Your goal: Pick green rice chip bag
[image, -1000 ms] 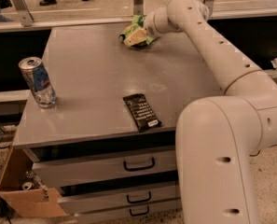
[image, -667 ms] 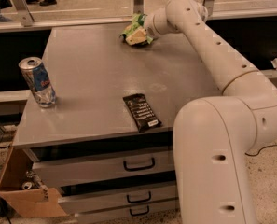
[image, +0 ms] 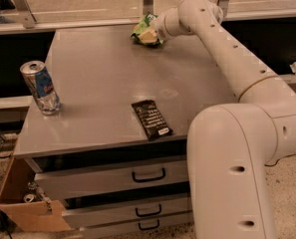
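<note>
**Smooth cream-white robot arm**

Glossy off-white shells cover the arm (image: 237, 68), its thick tubular links and bulbous joints dotted with small dark holes. Its gripper (image: 156, 31) is at the far edge of the table (image: 102, 83), at the green rice chip bag (image: 143, 33).

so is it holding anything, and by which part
Cannot tell: the gripper is against the right side of the bag, at the far edge of the table, but contact is hidden.
</note>
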Robot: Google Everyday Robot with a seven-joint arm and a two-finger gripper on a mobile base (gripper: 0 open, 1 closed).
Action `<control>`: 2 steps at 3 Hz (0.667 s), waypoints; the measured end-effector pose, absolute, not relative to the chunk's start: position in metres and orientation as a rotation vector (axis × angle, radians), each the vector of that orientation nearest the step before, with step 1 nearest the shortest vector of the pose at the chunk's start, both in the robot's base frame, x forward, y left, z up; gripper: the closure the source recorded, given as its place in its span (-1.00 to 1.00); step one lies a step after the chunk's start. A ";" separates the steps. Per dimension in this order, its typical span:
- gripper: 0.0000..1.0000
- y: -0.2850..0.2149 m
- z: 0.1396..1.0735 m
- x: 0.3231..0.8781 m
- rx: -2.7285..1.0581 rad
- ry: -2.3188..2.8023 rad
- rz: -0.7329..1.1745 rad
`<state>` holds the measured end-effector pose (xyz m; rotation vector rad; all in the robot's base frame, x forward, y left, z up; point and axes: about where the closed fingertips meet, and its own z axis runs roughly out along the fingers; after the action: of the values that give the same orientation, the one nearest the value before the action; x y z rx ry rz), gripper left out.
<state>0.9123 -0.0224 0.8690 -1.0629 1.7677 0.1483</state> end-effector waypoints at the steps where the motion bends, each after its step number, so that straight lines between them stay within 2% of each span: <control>1: 1.00 -0.010 0.899 0.901 -1.086 1.679 0.173; 2: 1.00 0.005 0.941 0.879 -1.109 1.557 0.201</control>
<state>0.8786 0.0047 0.9415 -1.1094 1.5567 0.2009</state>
